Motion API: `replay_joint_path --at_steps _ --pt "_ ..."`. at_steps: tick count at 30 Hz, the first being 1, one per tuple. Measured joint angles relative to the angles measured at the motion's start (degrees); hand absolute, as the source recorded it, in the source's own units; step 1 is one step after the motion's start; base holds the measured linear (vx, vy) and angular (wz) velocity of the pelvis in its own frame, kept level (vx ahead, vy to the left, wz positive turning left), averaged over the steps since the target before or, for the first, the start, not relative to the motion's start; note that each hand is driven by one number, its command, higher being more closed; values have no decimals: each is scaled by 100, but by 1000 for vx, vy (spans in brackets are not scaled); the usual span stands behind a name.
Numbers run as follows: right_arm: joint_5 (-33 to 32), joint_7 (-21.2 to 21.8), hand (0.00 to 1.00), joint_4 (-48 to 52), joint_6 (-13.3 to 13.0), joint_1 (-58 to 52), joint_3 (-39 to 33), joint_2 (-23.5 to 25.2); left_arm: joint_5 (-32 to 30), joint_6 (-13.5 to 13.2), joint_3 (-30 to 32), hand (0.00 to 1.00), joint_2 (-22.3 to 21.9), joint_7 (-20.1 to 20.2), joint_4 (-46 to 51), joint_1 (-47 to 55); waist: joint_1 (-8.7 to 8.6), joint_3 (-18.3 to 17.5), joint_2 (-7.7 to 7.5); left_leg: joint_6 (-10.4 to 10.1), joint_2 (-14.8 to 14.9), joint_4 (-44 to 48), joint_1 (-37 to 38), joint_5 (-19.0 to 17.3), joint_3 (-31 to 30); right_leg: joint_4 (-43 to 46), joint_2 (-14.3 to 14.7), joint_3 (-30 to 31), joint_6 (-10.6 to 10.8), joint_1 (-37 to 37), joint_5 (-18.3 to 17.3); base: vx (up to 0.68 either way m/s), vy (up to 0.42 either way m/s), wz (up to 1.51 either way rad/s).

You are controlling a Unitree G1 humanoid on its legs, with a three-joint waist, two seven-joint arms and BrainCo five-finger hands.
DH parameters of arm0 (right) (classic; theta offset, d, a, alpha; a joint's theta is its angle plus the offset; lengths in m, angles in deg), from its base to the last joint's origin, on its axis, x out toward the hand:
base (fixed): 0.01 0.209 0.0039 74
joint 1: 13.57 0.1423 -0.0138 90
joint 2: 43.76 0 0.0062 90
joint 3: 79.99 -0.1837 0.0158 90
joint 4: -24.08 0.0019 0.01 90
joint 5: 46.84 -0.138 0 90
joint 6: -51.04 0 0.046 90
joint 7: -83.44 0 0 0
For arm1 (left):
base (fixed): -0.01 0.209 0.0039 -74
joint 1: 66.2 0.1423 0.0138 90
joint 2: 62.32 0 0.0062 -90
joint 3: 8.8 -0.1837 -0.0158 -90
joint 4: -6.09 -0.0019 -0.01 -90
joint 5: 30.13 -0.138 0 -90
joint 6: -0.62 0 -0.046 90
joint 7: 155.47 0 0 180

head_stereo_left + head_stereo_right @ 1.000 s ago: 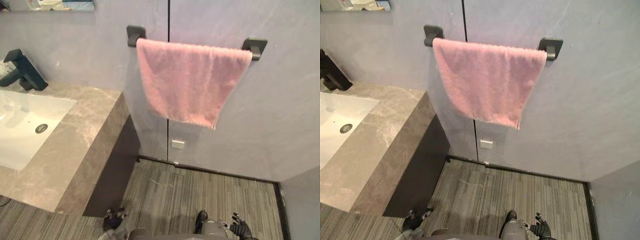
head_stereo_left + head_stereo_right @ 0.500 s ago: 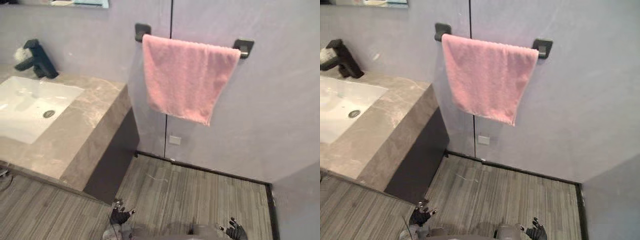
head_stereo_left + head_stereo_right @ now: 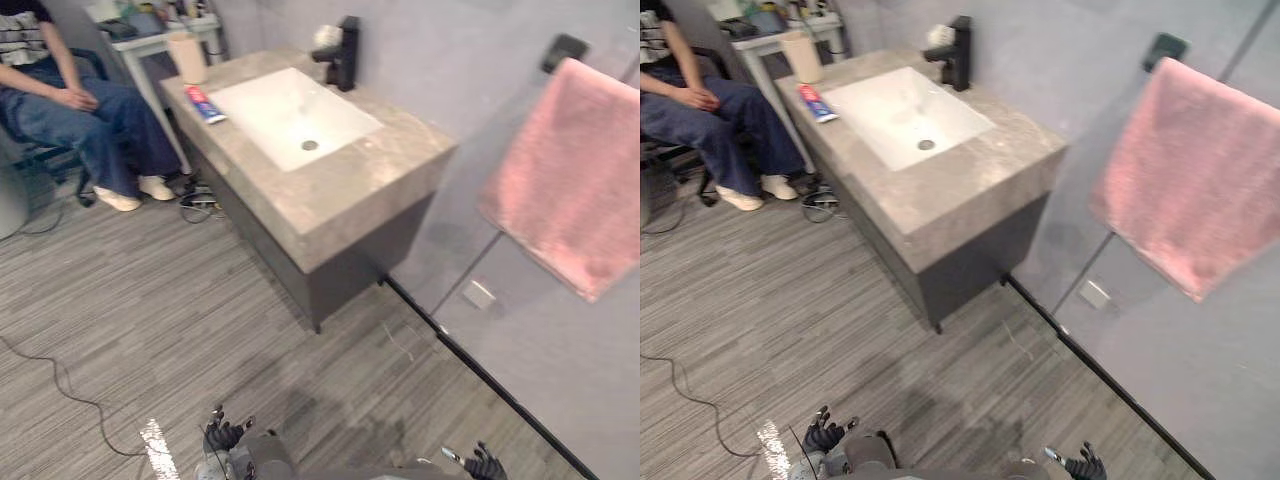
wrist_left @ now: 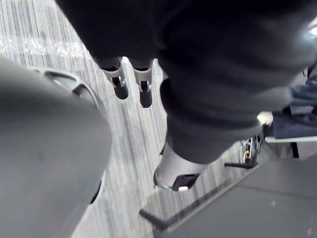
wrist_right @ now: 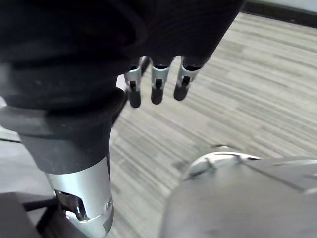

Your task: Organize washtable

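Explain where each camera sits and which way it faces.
Left eye view: on the head, looking down at sink, pink towel, floor; left hand, right hand at bottom edge.
Right eye view: beside it, sharing that scene.
Left wrist view: on that wrist, along its fingers to floor.
Right wrist view: on that wrist, along its fingers to floor.

One basin (image 3: 272, 112), one tap (image 3: 345, 54), one pink towel (image 3: 575, 180), one tube (image 3: 205, 104), one person (image 3: 72, 112).

Looks like matt marbled stone on the countertop (image 3: 340, 190), glossy white ceramic basin (image 3: 280, 115), matt black faucet (image 3: 345, 55), fluffy pink cloth towel (image 3: 570, 180), streaky wood-grain floor (image 3: 150, 330).
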Motion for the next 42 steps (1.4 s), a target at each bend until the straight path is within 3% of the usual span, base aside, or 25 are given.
replay_joint_path --at_steps 1,2,3,5,7,8,9,10,11,12,13,17,21,22,23,24,25,26,28,30,32,34,39,40,42 --pt "-36 -12 0 -198 46 88 -142 -56 6 5 -13 0 -17 -9 -105 -67 -79 -43 79 -715 -315 -256 -54 -255 -100 -44 -180 -131 176 22 112 50 490 109" --pt "-64 -19 0 -339 85 129 -227 -15 5 2 -33 0 15 -19 -153 -87 -137 -48 77 -747 -553 -460 -30 -415 -128 -208 -267 -186 277 56 184 70 695 155" --pt "-141 -17 0 -559 124 215 -328 68 2 -2 -131 0 195 -66 -309 -183 -262 -94 -106 -673 -1044 -793 -183 -519 -315 -792 -251 -124 240 187 383 43 533 157" --pt "-191 6 0 -624 145 323 -440 59 2 2 -209 0 341 -90 -436 -180 -172 -97 -108 -498 -1329 -678 -344 -595 -480 -1127 -294 -214 59 455 944 89 506 114" --pt "-243 11 0 -619 134 430 -512 13 -5 0 -228 0 433 -106 -594 -124 -166 -70 31 -201 -1749 -727 -290 -862 -628 -725 -679 -367 49 572 1543 107 516 89" --pt "-244 -37 0 -525 78 454 -588 -83 8 -6 -312 0 437 -110 -757 -124 -164 -11 81 -13 -2205 -974 -56 -962 -787 164 -1260 -240 -677 394 1903 107 417 91" --pt "-246 -60 0 -442 65 452 -630 -153 -10 -6 -431 0 401 -109 -774 -114 -188 33 158 86 -2337 -1097 100 -959 -907 694 -1372 129 -1325 165 1976 149 412 100" --pt "-255 -56 0 -358 73 450 -638 -179 -24 -8 -544 0 449 -98 -779 -121 -224 90 217 265 -2485 -1274 342 -965 -1044 1502 -1184 861 -1351 -161 1362 163 269 74" --pt "-268 -46 0 -350 70 441 -630 -105 -56 -6 -538 0 465 -102 -823 -102 -256 133 262 394 -2632 -1508 597 -918 -1166 2196 -737 1550 -993 -500 728 163 251 68" --pt "-288 -40 0 -340 71 432 -630 -36 -115 -8 -535 0 470 -98 -853 -96 -279 160 223 422 -2706 -1644 759 -901 -1230 2548 -466 1828 -905 -667 440 171 225 72" --pt "-295 3 0 -271 84 379 -605 127 -177 -4 -492 0 479 -76 -879 -63 -354 187 148 461 -2845 -1852 1031 -886 -1361 3092 136 2213 -783 -978 -33 154 168 73" --pt "-423 30 0 329 45 -12 -247 424 -445 2 -497 0 507 -68 -867 -46 -583 211 52 655 -3248 -2159 1456 -1035 -1895 2839 1488 2332 -832 -2152 -529 244 103 80" --pt "-490 31 0 309 64 -291 -248 459 -637 11 -504 0 300 -53 -856 -193 -637 244 128 649 -3350 -2263 2019 -1285 -2567 1283 1748 2064 -1027 -2261 -373 491 0 106" --pt "-492 38 0 313 79 -341 -248 493 -684 20 -527 0 228 -15 -849 -222 -664 163 33 567 -3375 -2264 2157 -1427 -2769 710 1647 1815 -1170 -2161 -61 741 -82 97" --pt "-525 46 0 309 80 -343 -352 509 -730 88 -567 0 152 49 -889 -237 -742 81 131 494 -3315 -2189 2249 -1464 -2936 709 1542 1521 -1548 -2012 314 630 -78 104" --pt "-536 50 0 317 82 -339 -388 489 -772 92 -606 0 129 72 -873 -238 -793 22 191 446 -3227 -2015 2211 -1437 -2932 702 1530 1369 -1546 -1944 218 530 -90 99" --pt "-545 48 0 333 78 -337 -431 494 -785 94 -604 0 102 104 -865 -266 -871 1 239 233 -3160 -1510 2022 -1320 -2865 620 1549 1210 -1544 -1767 91 633 -112 74" --pt "-550 65 0 421 75 -340 -492 505 -796 105 -322 0 40 152 -855 -300 -952 31 285 -620 -2925 -42 1507 -832 -2508 315 1720 1117 -1568 -1268 -27 633 -112 43" --pt "-544 74 0 544 93 -333 -475 496 -793 109 3 0 -11 153 -838 -233 -771 74 331 -1221 -2378 1624 867 -41 -2100 -51 2061 1339 -1635 -760 -82 530 -63 -55" --pt "-520 66 0 520 101 -172 -436 478 -772 112 402 0 -17 158 -690 -219 -623 97 310 -866 -1713 3031 101 -187 -1721 -224 2261 1616 -1710 -274 -149 581 -23 -110" --pt "-408 57 0 498 150 -42 -215 438 -775 93 537 0 -24 156 -531 -222 -516 157 151 -443 -1310 2826 -308 -433 -1462 -576 2232 2000 -1702 245 -145 427 12 -89" --pt "-302 57 0 495 165 57 -69 354 -775 89 536 0 -42 159 -516 -229 -460 152 169 -315 -1179 1828 -371 -516 -1407 -874 2169 2227 -1565 579 -180 304 114 -72" --pt "-231 77 0 507 191 311 225 305 -778 81 516 0 -110 163 -588 -271 -370 107 168 -344 -1466 -1476 -281 -437 -1170 -1042 1913 2530 -1009 945 -529 322 257 -37" --pt "-218 99 0 495 199 316 313 297 -759 55 534 0 -120 166 -625 -306 -233 35 111 -262 -1583 -1563 -204 -99 -1105 -906 1793 2675 -903 949 -733 378 379 -47" --pt "-58 166 0 459 200 316 458 393 -781 30 521 0 14 172 -682 -373 -112 -91 -196 -236 -1879 -1646 136 -82 -816 -111 1367 2871 -721 796 -942 421 341 -62"
